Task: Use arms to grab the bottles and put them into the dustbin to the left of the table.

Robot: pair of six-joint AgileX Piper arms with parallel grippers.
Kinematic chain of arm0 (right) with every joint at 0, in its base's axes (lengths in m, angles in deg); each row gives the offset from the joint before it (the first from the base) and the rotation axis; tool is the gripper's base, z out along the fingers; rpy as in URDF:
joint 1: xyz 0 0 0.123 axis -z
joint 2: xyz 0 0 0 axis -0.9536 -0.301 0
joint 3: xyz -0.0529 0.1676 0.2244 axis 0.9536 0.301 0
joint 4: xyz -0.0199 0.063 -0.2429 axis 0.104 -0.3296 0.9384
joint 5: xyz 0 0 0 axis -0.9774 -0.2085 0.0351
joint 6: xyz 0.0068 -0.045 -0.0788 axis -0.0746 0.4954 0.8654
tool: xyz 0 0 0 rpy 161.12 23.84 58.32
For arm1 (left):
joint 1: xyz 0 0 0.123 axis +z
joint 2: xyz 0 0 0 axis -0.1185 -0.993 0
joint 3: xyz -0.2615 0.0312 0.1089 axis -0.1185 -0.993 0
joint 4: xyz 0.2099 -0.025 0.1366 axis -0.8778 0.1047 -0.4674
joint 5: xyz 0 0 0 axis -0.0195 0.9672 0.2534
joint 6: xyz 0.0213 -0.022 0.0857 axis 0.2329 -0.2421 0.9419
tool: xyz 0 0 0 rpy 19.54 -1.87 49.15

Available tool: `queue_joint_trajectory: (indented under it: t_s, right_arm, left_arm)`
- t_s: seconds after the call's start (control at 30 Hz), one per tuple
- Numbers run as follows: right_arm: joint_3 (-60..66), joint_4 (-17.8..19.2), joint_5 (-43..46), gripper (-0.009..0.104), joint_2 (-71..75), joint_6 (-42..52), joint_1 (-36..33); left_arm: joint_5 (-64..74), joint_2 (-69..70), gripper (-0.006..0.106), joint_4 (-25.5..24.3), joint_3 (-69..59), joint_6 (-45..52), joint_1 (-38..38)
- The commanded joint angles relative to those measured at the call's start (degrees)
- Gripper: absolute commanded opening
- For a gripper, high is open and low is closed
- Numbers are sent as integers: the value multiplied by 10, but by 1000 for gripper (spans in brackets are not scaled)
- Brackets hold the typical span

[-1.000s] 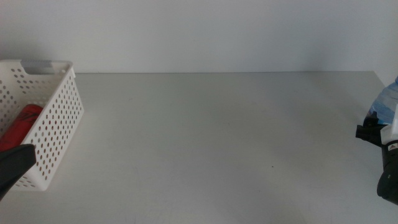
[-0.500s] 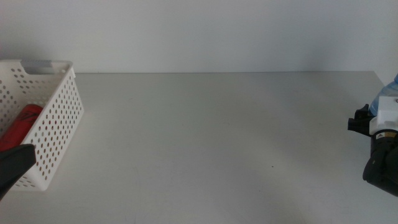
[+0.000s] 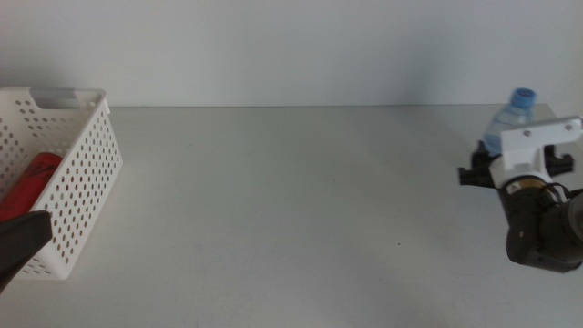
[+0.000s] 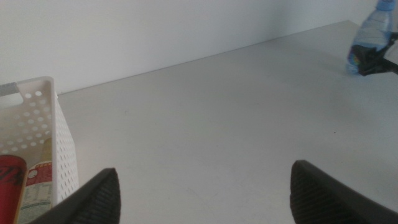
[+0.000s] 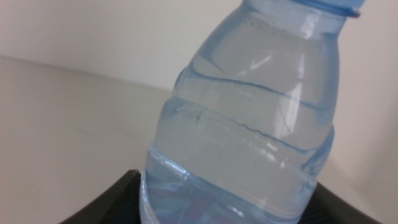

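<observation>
The desk [image 3: 301, 200] is a wide, plain light-grey surface with a matte finish, running back to a bare white wall [image 3: 291, 46] at 12 o'clock. One tiny dark speck [image 3: 398, 243] marks the desk near its middle right.

At 3 o'clock in the middle view the right gripper [image 3: 515, 171] has its two dark jaws closed on the lower body of the clear water bottle [image 3: 507, 126] – blue cap up, the bottle slightly tilted. The right wrist view shows the bottle [image 5: 249, 124] filling the picture between both jaws.

At 9 o'clock stands the white perforated dustbin [image 3: 86, 173], with the red can [image 3: 27, 187] lying inside; the left wrist view also shows a yellow-labelled bottle [image 4: 38, 186] beside the can [image 4: 11, 186]. The left gripper [image 4: 205, 193] waits near the dustbin at the lower left, jaws spread wide – nothing between them.
</observation>
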Motion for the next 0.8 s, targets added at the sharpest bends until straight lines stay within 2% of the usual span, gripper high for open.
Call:
queue_joint_trajectory:
  t_s: [0.0, 0.07, 0.2, 0.27, 0.33, 0.4, 0.57, 0.77]
  right_arm:
    - [-47, 132, 38, -1, 67, -43, -40]
    - [-89, 201, -48, -1, 82, -98, -72]
    - [-202, 359, -159, -1, 71, -242, -144]
    - [-248, 418, -173, -1, 51, -302, -176]
    - [-287, 459, -171, -1, 22, -344, -205]
    - [-324, 475, -171, -1, -8, -367, -230]
    - [-380, 474, -171, -1, -63, -368, -272]
    - [-388, 443, -172, -1, -95, -336, -293]
  left_arm:
    - [-43, -5, 93, 2, 14, -5, -3]
    - [-43, -5, 93, 2, 14, -5, -3]
    - [-43, -5, 93, 2, 14, -5, -3]
    - [-43, -5, 93, 2, 14, -5, -3]
    - [-43, -5, 93, 2, 14, -5, -3]
    - [-43, -5, 93, 2, 14, -5, -3]
    - [-43, -5, 93, 2, 14, -5, -3]
    - [-43, -5, 93, 2, 14, -5, -3]
